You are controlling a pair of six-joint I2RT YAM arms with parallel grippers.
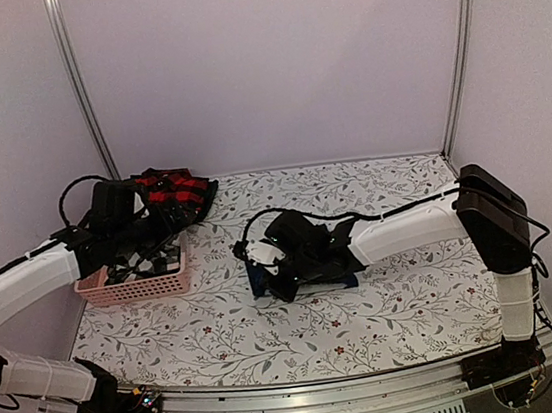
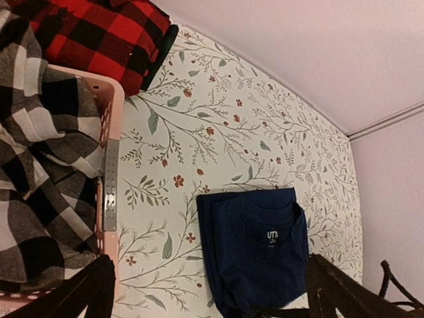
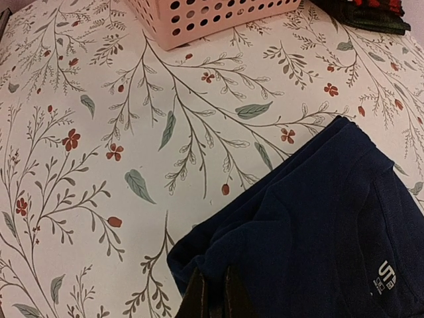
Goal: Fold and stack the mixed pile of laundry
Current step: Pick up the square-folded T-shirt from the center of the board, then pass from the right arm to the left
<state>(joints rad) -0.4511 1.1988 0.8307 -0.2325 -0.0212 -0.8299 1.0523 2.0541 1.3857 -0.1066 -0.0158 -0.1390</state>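
Jaws on your right gripper (image 3: 212,296) are pressed together at the near edge of the folded navy garment (image 3: 318,245), which lies flat mid-worktop (image 3: 99,165); you cannot tell whether cloth is caught between them. Farther left, your left gripper (image 2: 209,265) hangs with jaws spread wide by the pink basket (image 2: 109,99), where the black-and-white checked shirt (image 2: 40,179) is heaped. The red-and-black plaid piece (image 2: 99,33) lies beyond, touching the basket's far end.
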